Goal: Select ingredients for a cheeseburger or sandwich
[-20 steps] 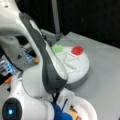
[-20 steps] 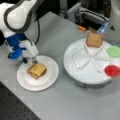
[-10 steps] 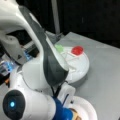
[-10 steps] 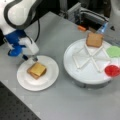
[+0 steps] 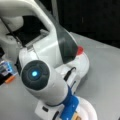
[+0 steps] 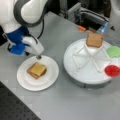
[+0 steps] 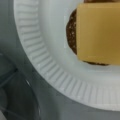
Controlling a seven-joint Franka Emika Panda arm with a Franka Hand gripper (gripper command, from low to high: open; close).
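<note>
Wrist view looks straight down on the white plate (image 7: 53, 75), where a yellow cheese square (image 7: 98, 32) lies on a dark patty (image 7: 71, 31). In a front view the stack (image 6: 37, 70) sits mid-plate at near left, the gripper (image 6: 38, 57) over the plate's far rim, apart from the stack; it stands wide open. Farther right, a round tray (image 6: 86, 72) carries a bread slice (image 6: 94, 40), a green piece (image 6: 114, 51) and a red piece (image 6: 112, 70); in a front view the arm (image 5: 45, 75) hides most of the tray.

yellow cheese square (image 7: 98, 32) over dark brown patty (image 7: 71, 31) on a white ribbed plate (image 7: 50, 72); tan-brown bread slice (image 6: 94, 40).
</note>
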